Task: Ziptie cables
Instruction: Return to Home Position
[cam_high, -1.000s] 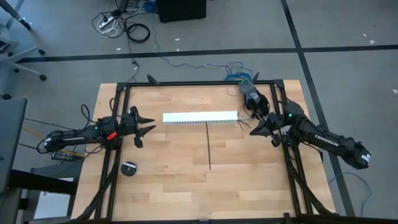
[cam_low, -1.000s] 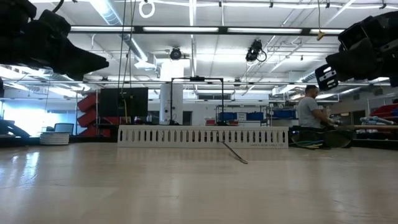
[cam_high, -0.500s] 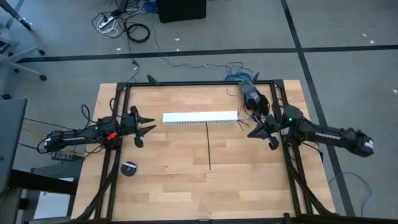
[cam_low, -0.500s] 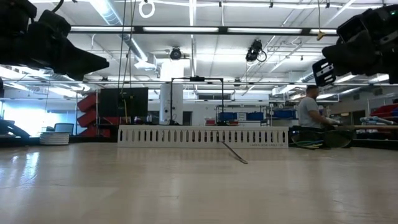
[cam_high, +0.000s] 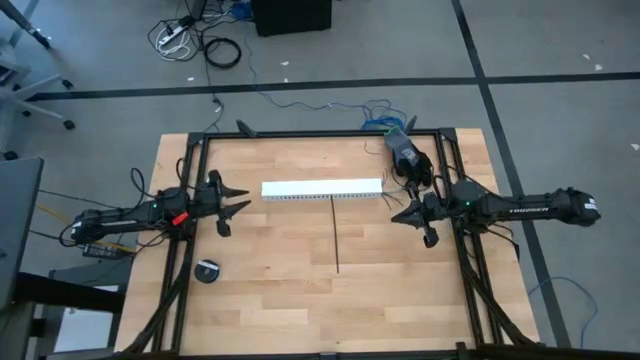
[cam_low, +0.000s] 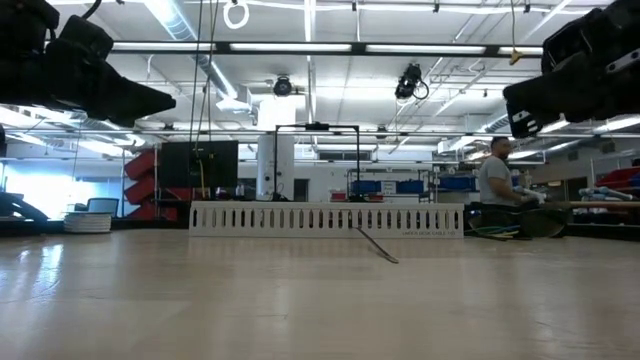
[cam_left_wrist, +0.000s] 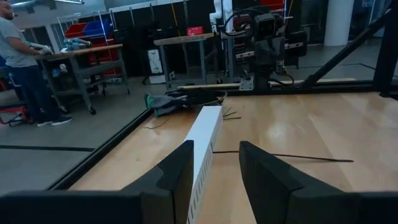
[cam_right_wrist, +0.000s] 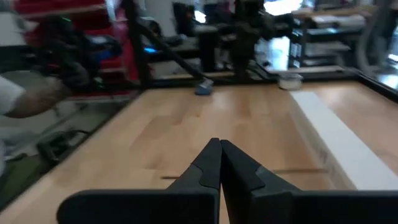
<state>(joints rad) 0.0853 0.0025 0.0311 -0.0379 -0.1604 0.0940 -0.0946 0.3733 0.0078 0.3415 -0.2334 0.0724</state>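
The ziptie (cam_high: 335, 235), a thin straight black strip, lies flat on the wooden table, running from the white slotted channel (cam_high: 322, 189) toward the near edge; it also shows in the low view (cam_low: 380, 248) and the left wrist view (cam_left_wrist: 280, 155). A few thin cables (cam_high: 386, 202) lie at the channel's right end, also seen in the left wrist view (cam_left_wrist: 229, 114). My left gripper (cam_high: 247, 200) hovers open at the table's left, pointing at the channel's left end (cam_left_wrist: 216, 152). My right gripper (cam_high: 393, 216) hovers shut at the right (cam_right_wrist: 219, 144), just near of the cables.
A black device with thick cords (cam_high: 405, 150) stands at the far right corner. A small round black object (cam_high: 208, 271) lies near the left rail. Black frame rails (cam_high: 320, 133) border the table. A person (cam_low: 497, 185) works in the room beyond.
My right arm has swung round, so that its shut gripper, which pointed slantwise toward the far left, now points straight toward the table's left edge; its tip has shifted a little toward the left. The ziptie, channel and cables lie as before.
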